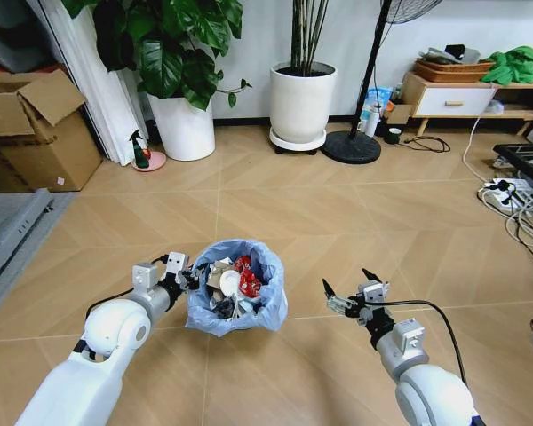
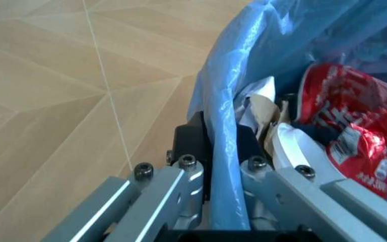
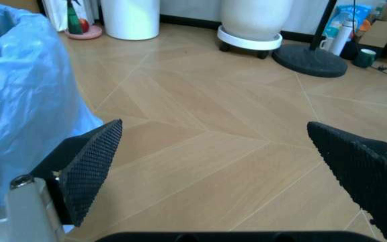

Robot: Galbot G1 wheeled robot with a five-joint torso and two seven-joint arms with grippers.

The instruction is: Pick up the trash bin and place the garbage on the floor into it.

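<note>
Bin rim [image 2: 223,131] between left fingers [image 2: 192,138] (pinched)

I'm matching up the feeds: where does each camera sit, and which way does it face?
Head view: on the head, looking forward and down at the floor; both arms show, left hand shut on the bin, right hand open.
Left wrist view: along the left hand at the bin rim and the garbage.
Right wrist view: between the open right hand's pads, across the floor.
All three share the bin.
</note>
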